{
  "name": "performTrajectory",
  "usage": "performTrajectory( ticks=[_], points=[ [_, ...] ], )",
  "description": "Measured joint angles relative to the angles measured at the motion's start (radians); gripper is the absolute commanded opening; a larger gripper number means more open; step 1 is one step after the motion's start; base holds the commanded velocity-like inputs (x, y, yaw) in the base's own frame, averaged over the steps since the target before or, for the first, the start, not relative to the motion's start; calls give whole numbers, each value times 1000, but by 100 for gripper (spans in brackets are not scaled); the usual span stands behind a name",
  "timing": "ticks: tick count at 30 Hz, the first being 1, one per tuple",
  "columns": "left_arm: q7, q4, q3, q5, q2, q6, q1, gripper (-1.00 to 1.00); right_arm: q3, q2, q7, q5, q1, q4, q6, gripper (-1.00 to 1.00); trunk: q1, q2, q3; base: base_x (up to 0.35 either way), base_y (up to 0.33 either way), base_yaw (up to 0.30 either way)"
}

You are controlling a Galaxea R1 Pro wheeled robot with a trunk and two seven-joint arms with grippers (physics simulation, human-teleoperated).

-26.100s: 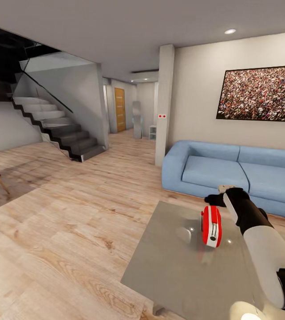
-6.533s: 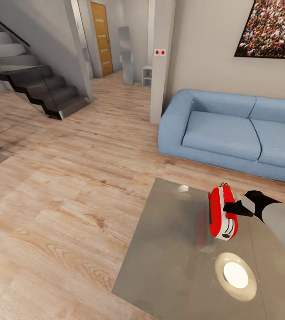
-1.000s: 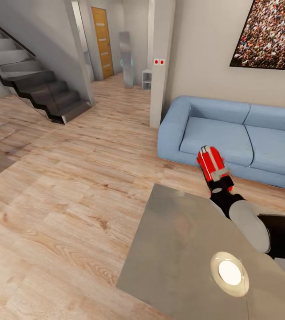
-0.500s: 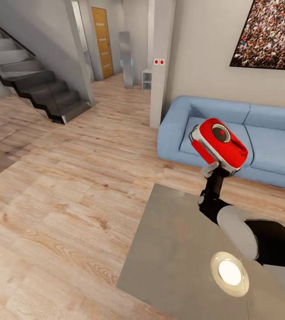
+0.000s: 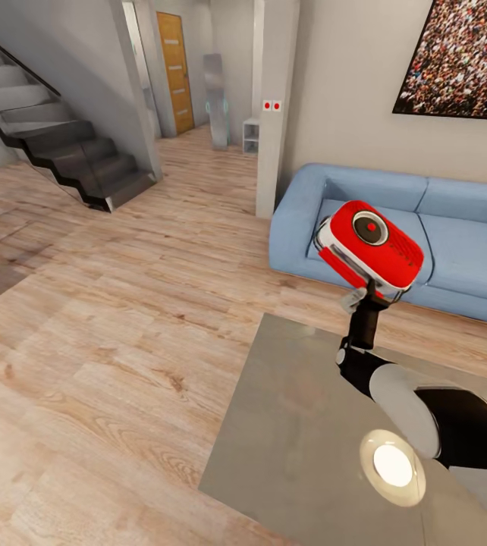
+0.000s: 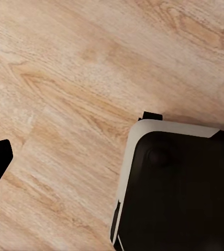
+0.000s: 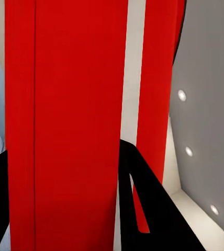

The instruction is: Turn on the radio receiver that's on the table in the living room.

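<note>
The radio receiver (image 5: 370, 244) is gripped aloft by the right hand (image 5: 363, 297); its wrist view adds ceiling lights (image 7: 182, 95).

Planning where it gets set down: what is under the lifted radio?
Below the radio receiver, the right tool grips it over the table. The underside contact is hidden.

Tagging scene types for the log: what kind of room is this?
Most likely a home living room: a light-blue two-seat sofa against the wall, a low glossy grey table before it, and dark open stairs on light wood plank flooring.
</note>
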Motion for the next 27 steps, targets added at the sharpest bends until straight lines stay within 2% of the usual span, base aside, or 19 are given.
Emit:
performTrajectory(
  ticks=[5,7,10,12,14,15,17,18,19,23,25,26,27],
  points=[
    [0,0,0,1,0,0,0,100,0,7,-21,14,3,0,2,-100,0,0,0,0,0,0],
    [0,0,0,2,0,0,0,100,2,12,-51,21,8,0,2,-100,0,0,0,0,0,0],
    [0,0,0,6,0,0,0,100,3,17,-112,60,15,0,8,-100,0,0,0,0,0,0],
    [0,0,0,8,-1,0,0,100,0,23,-155,120,23,-1,34,-100,0,0,0,0,0,0],
    [0,0,0,9,-1,0,0,100,13,26,-196,200,37,0,84,-100,0,0,0,0,0,0],
    [0,0,0,9,-1,0,0,100,24,27,-207,221,42,0,99,-100,0,0,0,0,0,0],
    [0,0,0,10,-1,0,0,100,0,28,-254,294,59,0,141,-100,0,0,0,0,0,0],
    [0,0,0,10,-2,0,0,100,4,29,-277,324,65,-1,154,-100,0,0,0,0,0,0],
    [0,0,0,10,-2,0,0,100,21,30,-289,337,67,0,159,-100,0,0,0,0,0,0],
    [0,0,0,11,-2,0,0,100,3,33,-338,408,85,0,205,-100,0,0,0,0,0,0],
    [0,0,0,11,-2,0,0,100,8,33,-339,457,90,0,261,-100,0,0,0,0,0,0],
    [0,0,0,11,-3,0,0,100,8,33,-338,498,98,0,295,-100,0,0,0,0,0,0],
    [0,0,-1,11,-3,0,0,100,23,33,-338,522,106,0,308,-100,0,0,0,0,0,0]
  ],
)
